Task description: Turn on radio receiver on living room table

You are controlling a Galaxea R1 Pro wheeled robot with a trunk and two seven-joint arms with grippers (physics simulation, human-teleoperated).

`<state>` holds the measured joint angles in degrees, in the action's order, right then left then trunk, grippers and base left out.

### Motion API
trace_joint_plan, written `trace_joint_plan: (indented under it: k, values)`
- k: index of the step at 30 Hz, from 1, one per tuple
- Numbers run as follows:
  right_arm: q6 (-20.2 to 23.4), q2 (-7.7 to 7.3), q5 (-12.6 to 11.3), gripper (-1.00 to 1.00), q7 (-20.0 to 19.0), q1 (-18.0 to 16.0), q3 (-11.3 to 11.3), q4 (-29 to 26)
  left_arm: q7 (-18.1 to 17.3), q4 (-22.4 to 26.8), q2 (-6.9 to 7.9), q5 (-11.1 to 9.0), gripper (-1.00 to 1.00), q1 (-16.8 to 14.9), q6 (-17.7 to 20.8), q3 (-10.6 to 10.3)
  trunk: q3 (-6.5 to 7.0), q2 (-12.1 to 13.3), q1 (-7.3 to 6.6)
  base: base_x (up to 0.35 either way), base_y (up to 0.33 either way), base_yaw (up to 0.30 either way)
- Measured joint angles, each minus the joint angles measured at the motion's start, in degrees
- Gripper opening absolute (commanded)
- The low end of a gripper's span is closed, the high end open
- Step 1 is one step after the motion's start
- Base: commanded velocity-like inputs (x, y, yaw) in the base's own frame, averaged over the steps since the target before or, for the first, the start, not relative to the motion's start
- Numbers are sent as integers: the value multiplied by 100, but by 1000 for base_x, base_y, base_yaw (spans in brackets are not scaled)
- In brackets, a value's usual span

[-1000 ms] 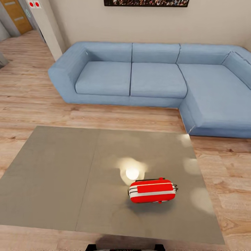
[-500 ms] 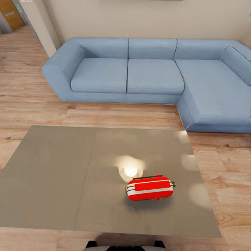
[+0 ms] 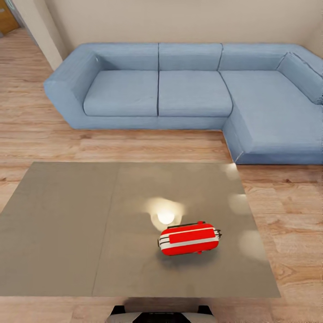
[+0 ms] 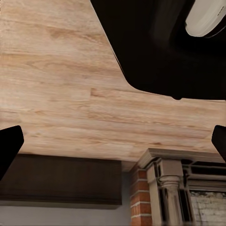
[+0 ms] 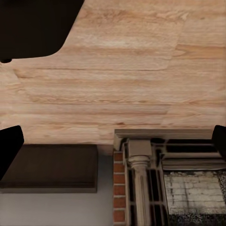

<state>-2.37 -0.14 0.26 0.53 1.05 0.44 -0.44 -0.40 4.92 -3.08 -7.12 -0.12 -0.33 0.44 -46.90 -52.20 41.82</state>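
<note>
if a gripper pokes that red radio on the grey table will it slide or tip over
The radio receiver looks to be lying flat on its broad side, so tipping seems unlikely. The table has a glossy top that mirrors a lamp, so a push would probably make it slide. Its rounded ends might let it pivot if poked off-centre.

— What is different from a second ago?
— The head camera tilts down and the whole scene slides up the picture. The crowd picture drops out of sight and the doorway at the upper left nearly does.
— And the sofa [image 3: 193, 89]?
— Higher in the picture. The radio [image 3: 189, 238] sits at the same spot on the table [image 3: 63, 233]; only the view shifts.
</note>
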Motion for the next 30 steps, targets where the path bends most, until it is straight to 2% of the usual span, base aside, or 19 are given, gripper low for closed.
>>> trace_joint_plan:
  k: [12,30]
  values:
    - [0,-2,0,100,0,0,0,0,2,0,0,0,100,1,2,0,-90,0,0,0,0,-59]
    - [0,-4,0,100,0,0,-7,0,-3,0,-5,0,100,0,3,0,-100,0,0,0,0,-1]
